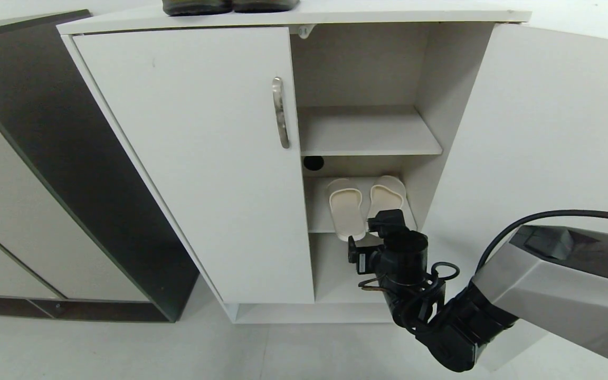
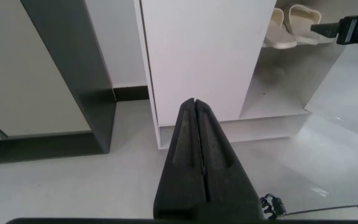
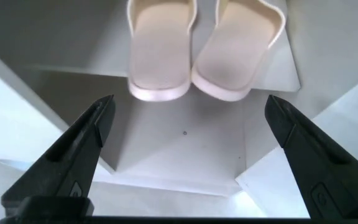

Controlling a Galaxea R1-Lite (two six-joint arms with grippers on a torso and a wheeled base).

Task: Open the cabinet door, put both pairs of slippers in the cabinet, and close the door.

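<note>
Cream slippers (image 1: 346,207) on shelf (image 1: 315,208) — right tool (image 3: 189,107) agape

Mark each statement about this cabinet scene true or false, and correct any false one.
1. The cabinet has its right door open. True.
2. The slippers lie on the floor. False: they lie side by side on a shelf inside the cabinet.
3. The right tool is open. True.
4. The left tool is open. False: it is shut tight.
5. Dark shoes stand on top of the cabinet. True.
6. The left door is open. False: it is shut.
</note>
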